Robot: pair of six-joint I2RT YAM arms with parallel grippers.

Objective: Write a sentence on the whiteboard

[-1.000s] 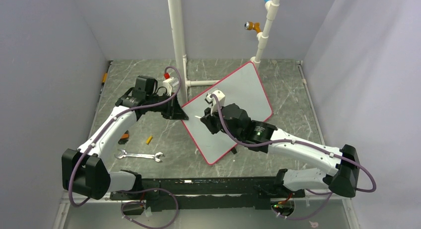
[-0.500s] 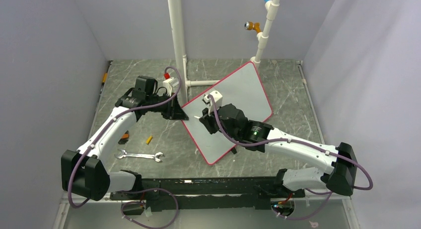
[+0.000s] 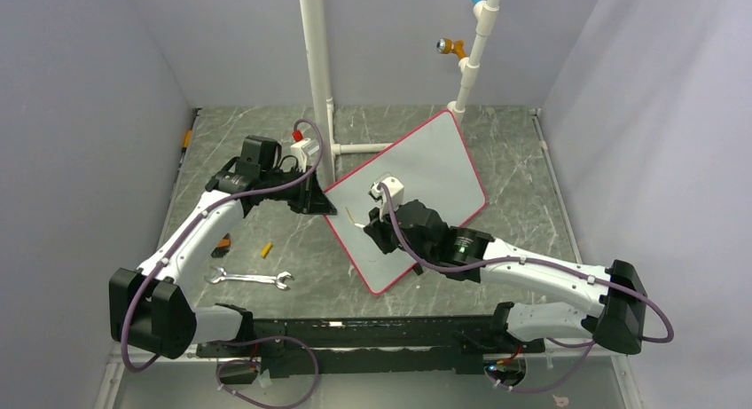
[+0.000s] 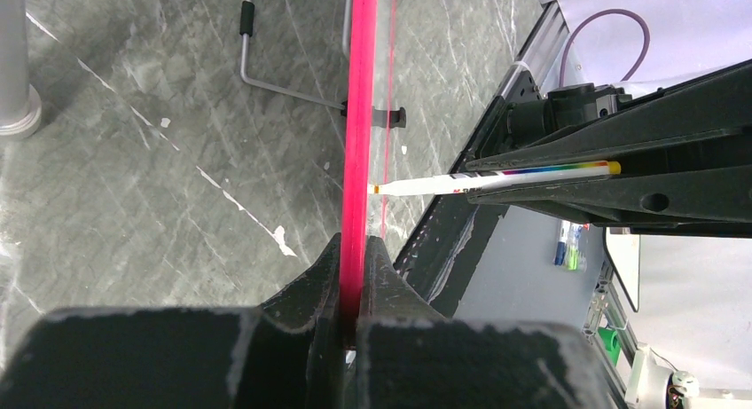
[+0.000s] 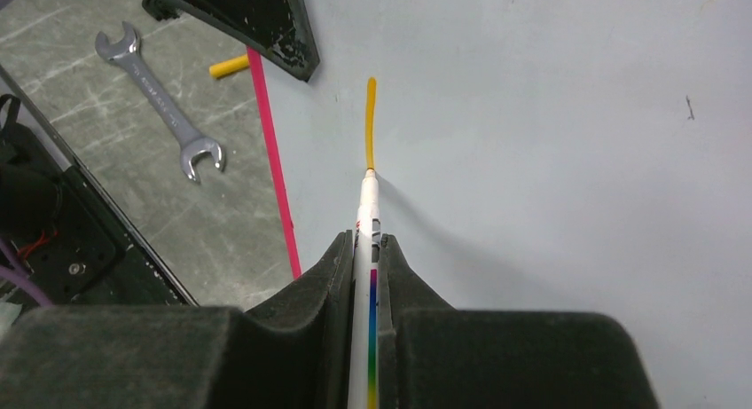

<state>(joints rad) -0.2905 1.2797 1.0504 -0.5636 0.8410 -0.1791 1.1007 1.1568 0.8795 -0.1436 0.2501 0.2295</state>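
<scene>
The whiteboard (image 3: 434, 165), white with a thin red frame, stands tilted on the table. My left gripper (image 3: 325, 201) is shut on its left edge; the left wrist view shows the red frame (image 4: 359, 116) pinched between the jaws of that gripper (image 4: 355, 249). My right gripper (image 3: 365, 221) is shut on a white marker (image 5: 366, 214) with a rainbow stripe. The marker tip touches the board face (image 5: 550, 116). Of the sentence, one short orange-yellow stroke (image 5: 371, 116) shows, running away from the tip. The marker (image 4: 497, 178) also shows side-on, meeting the board.
A steel wrench (image 3: 250, 278) and a yellow marker cap (image 3: 265, 248) lie on the table left of the board. A white pipe post (image 3: 317, 81) rises just behind my left gripper, another pipe (image 3: 474, 50) behind the board's far corner. Wire stand legs (image 4: 293, 85) sit behind the board.
My right gripper has slid with the marker towards the board's near edge, leaving the orange stroke behind the tip. The left gripper and the board have stayed put.
</scene>
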